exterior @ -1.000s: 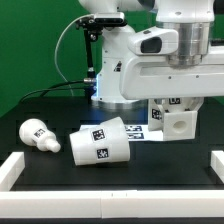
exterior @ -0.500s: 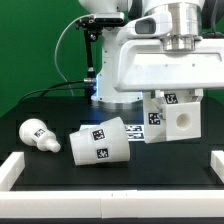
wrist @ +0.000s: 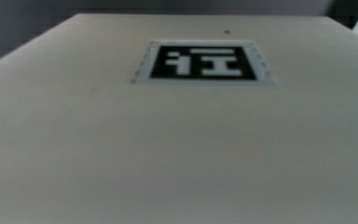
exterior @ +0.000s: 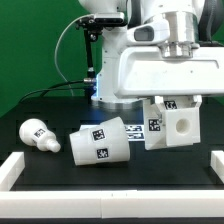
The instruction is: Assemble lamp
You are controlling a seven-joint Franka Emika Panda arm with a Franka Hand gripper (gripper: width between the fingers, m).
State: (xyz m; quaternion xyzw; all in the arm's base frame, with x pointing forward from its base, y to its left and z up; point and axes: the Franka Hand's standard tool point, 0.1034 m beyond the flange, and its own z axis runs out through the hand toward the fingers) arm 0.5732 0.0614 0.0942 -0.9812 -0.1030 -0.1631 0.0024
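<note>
The lamp base (exterior: pixel 178 125), a white square block with tags and a round hole, hangs tilted just under my wrist at the exterior view's right. My gripper (exterior: pixel 170 100) is at its top edge; the fingertips show below the hand, and the base moves with the arm. In the wrist view the base's flat white face (wrist: pixel 158 150) with one tag (wrist: pixel 202 62) fills the picture. The tapered shade (exterior: pixel 99 143) lies on its side in the middle. The round-headed bulb (exterior: pixel 36 133) lies at the left.
The marker board (exterior: pixel 134 129) lies between shade and base. White rails border the black table at the left (exterior: pixel 15 170), right (exterior: pixel 213 165) and front (exterior: pixel 110 205). The arm's pedestal (exterior: pixel 105 90) stands behind.
The arm and the base moved together: the base came nearer the camera, tilted more and now sits slightly higher. Shade and bulb have not moved.
</note>
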